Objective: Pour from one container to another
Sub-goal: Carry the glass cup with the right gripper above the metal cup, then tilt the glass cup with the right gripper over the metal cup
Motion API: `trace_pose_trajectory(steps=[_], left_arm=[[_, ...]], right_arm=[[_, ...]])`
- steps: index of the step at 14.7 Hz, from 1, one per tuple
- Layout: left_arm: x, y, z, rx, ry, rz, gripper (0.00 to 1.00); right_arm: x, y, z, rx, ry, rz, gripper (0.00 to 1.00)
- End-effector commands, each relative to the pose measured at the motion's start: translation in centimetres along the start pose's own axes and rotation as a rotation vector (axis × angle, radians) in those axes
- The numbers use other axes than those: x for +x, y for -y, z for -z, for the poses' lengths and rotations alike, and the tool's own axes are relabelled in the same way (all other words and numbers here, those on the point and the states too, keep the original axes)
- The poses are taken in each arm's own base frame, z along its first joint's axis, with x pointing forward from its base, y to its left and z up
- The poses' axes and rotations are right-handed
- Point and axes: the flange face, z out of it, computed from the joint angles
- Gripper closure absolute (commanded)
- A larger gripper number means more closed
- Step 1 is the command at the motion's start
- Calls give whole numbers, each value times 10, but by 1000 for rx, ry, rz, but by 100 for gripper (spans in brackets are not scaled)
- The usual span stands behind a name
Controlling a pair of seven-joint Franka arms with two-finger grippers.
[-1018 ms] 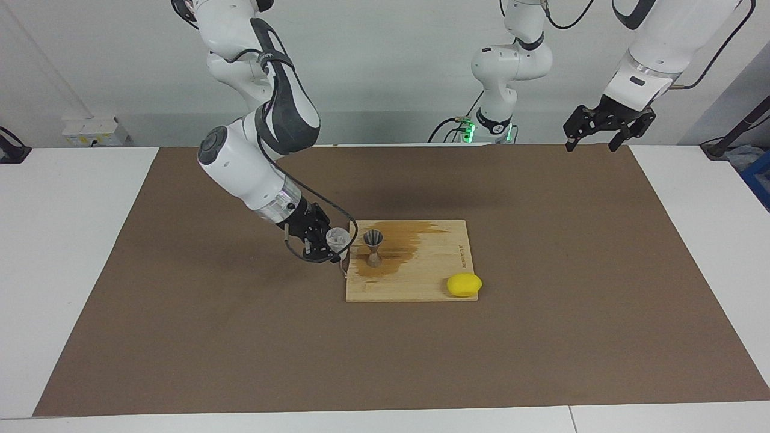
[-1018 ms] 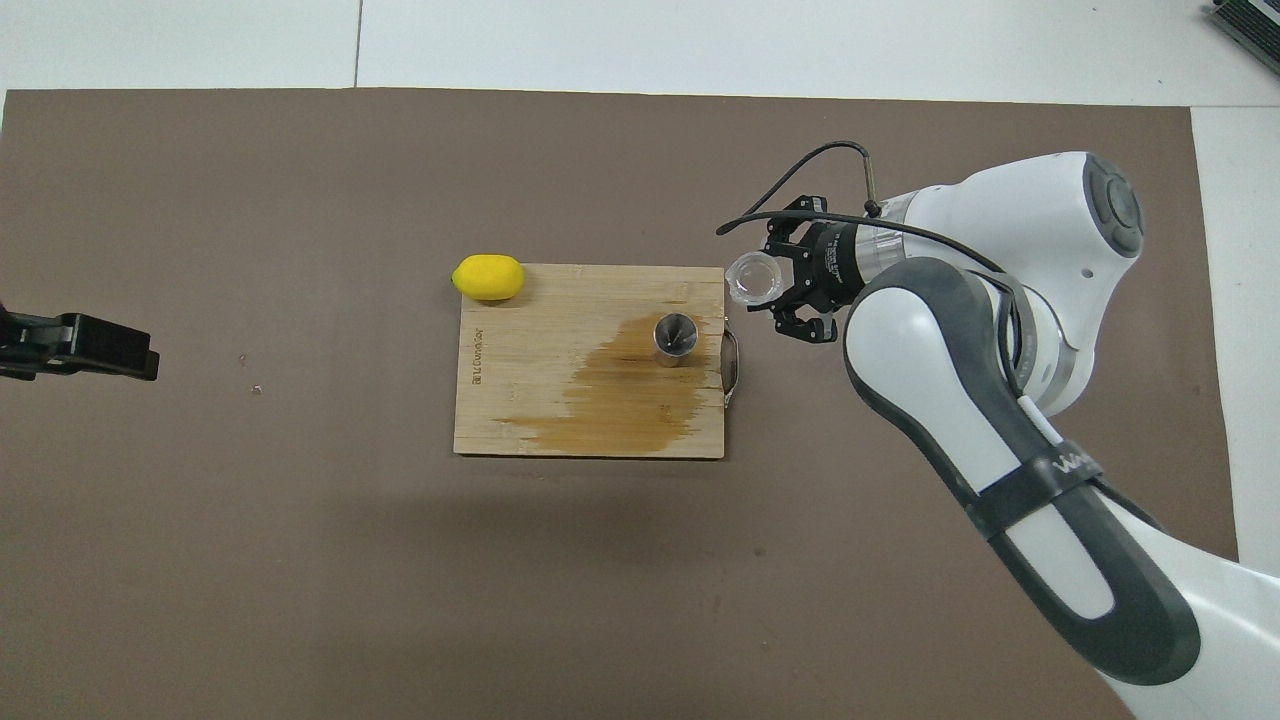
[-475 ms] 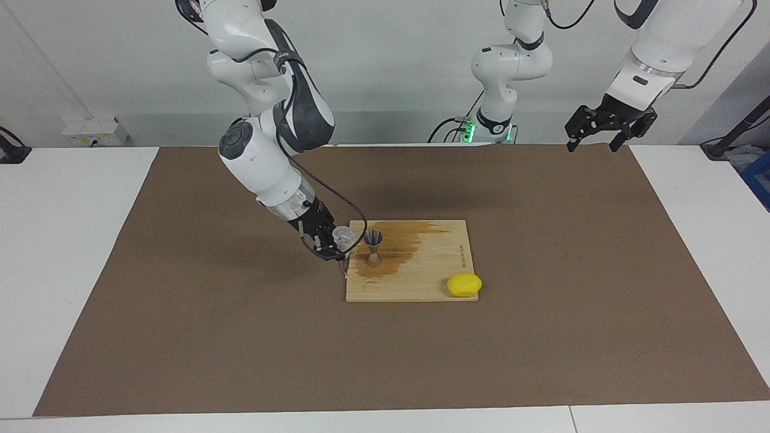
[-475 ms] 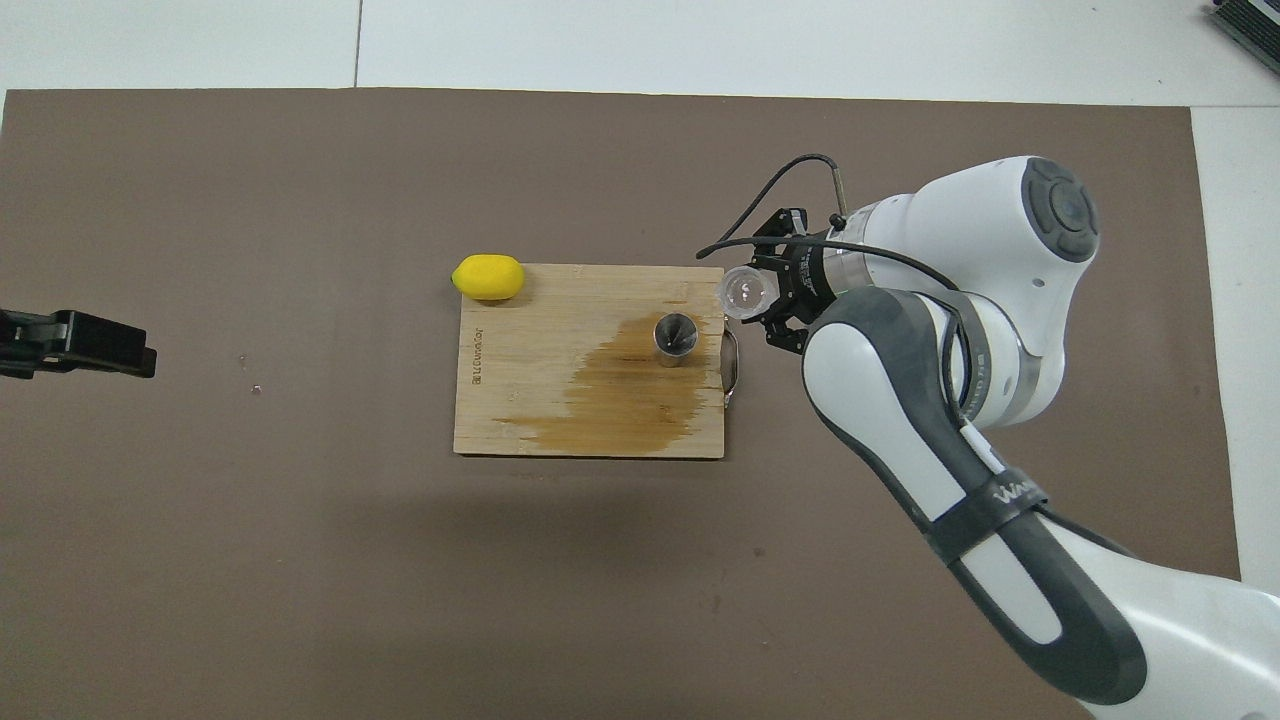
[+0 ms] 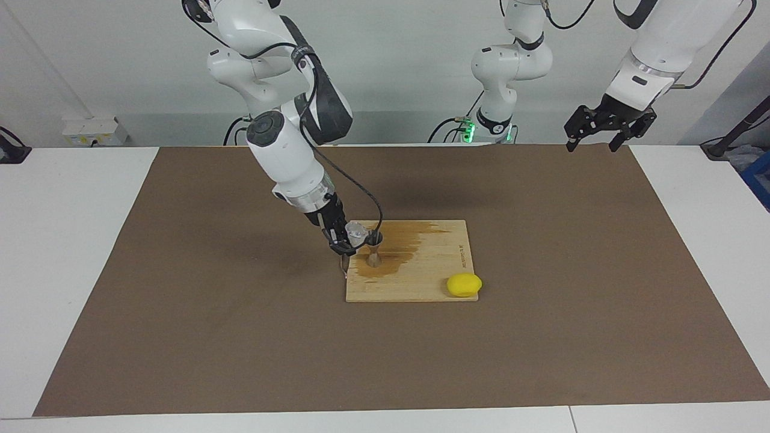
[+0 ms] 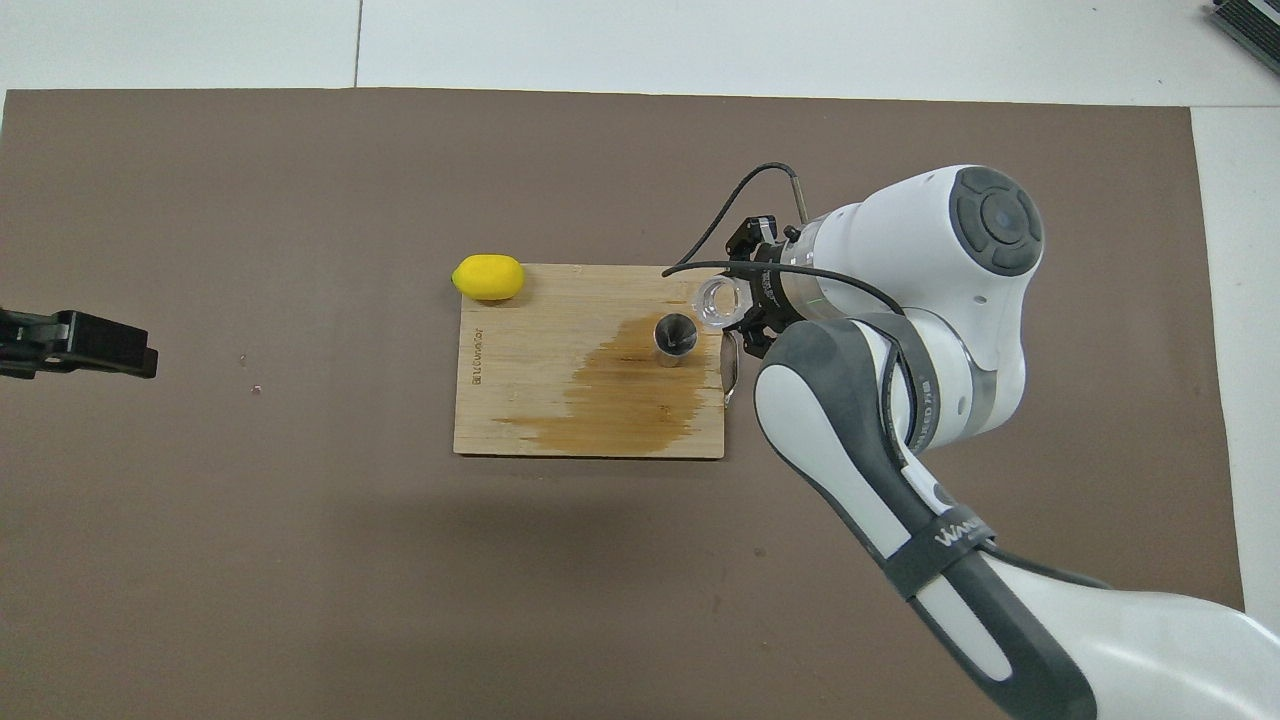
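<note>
While tilted over the jigger (image 5: 373, 245), the glass cup (image 5: 356, 232) sits in the right claw (image 5: 344, 239).

Pale lettering seen on dark grey band of white right arm (image 6: 945, 535), only partly legible. Small dark print along edge of rectangular wooden cutting board (image 6: 478, 354), unreadable.
</note>
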Motion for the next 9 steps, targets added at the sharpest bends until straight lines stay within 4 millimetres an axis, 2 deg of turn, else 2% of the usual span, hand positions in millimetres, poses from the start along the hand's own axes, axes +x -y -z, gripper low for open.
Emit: trace_pose_trajectory(steps=[1, 3, 9], left_arm=[[-5, 1, 2, -11, -8, 7, 0], [-5, 1, 2, -13, -8, 7, 0], [-5, 0, 2, -11, -8, 5, 0]], right_arm=[[-7, 6, -6, 7, -53, 18, 100], [-12, 4, -9, 1, -79, 43, 100], [-11, 4, -15, 1, -147, 84, 100]])
